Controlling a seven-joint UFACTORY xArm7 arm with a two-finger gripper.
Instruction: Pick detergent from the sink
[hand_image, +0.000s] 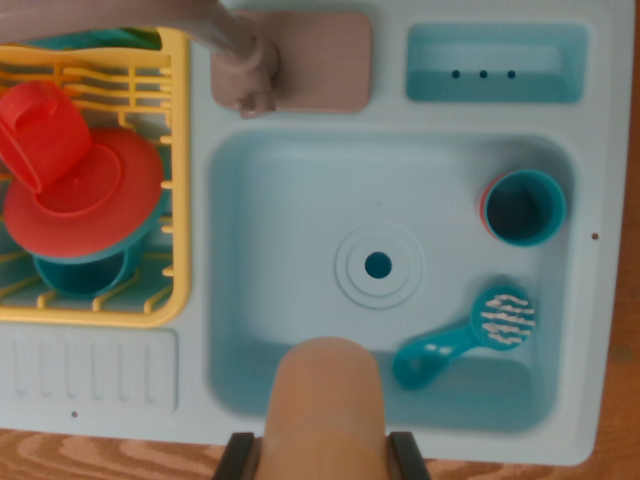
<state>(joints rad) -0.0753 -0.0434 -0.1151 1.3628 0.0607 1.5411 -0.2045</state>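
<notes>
The detergent (325, 405) is held clamped between the gripper (325, 455) fingers; it is lifted clear of the sink (250, 180).

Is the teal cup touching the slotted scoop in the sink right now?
Apart. The wrist view shows bare sink floor between the teal cup and the slotted scoop.

Smooth matt plastic sink (300, 200)

sink (300, 190): pale blue
drain (378, 265): teal hole, ringed
cup (524, 207), right: teal, red-orange rim edge
brush (465, 341), near right: teal, white bristles
rack (170, 180), left: yellow
plate (95, 195) + mug (40, 135): red
faucet (250, 60): grey-brown
bottle (325, 410), near: tan
table (100, 458): wood grain
</notes>
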